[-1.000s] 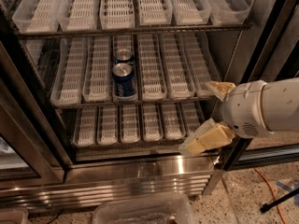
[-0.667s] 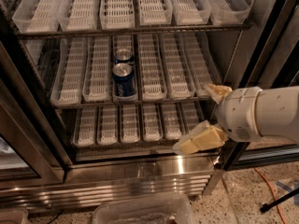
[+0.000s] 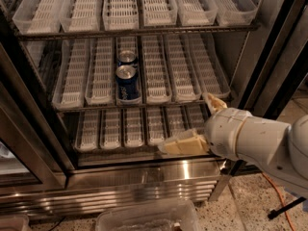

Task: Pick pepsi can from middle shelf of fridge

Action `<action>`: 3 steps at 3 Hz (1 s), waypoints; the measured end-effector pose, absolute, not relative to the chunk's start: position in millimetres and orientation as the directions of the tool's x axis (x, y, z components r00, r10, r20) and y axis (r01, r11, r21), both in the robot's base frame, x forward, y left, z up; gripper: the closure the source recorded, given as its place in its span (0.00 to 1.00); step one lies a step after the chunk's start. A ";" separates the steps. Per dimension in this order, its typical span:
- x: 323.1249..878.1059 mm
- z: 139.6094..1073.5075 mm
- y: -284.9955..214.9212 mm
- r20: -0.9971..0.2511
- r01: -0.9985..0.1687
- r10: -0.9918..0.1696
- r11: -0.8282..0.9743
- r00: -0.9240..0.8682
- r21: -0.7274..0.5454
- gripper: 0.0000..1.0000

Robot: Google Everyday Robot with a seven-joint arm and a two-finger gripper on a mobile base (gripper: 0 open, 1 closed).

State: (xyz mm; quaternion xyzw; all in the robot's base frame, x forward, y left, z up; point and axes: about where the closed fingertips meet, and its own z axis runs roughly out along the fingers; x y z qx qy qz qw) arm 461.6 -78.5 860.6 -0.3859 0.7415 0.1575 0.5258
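plainly, the gripper [image 3: 199,124] hangs outside the fridge [image 3: 144,173], low at its front right, level with the bottom rack rather than the one that matters. its 2 pale fingers [image 3: 185,146] are spread wide with nothing between them, 1 tip pointing up toward the right end of the middle shelf [image 3: 159,76], the other lying lower, in front of the lowest trays. the pepsi can [image 3: 127,84] stands up and to the left of the gripper, well apart from it, at the front end of the 3rd lane tray from the left; its long axis is vertical, silver top up. directly behind it in the same lane, farther from the gripper, stands a twin can [image 3: 127,58] (the front 1 is the easier take, i judge, since it blocks the way to the other). the grasp is not yet begun: the coming move looks to call for raising the gripper to the shelf's height, carrying it leftward, then driving inward so the fingers pass either side of the can's upright wall.
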 end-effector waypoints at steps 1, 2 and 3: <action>480.2 857.3 -68.1 -0.934 -0.686 -0.334 0.710 -0.124 -0.163 0.00; 500.6 856.4 -52.0 -0.951 -0.669 -0.302 0.721 -0.065 -0.183 0.00; 517.8 848.3 -33.0 -0.964 -0.676 -0.267 0.713 -0.011 -0.189 0.00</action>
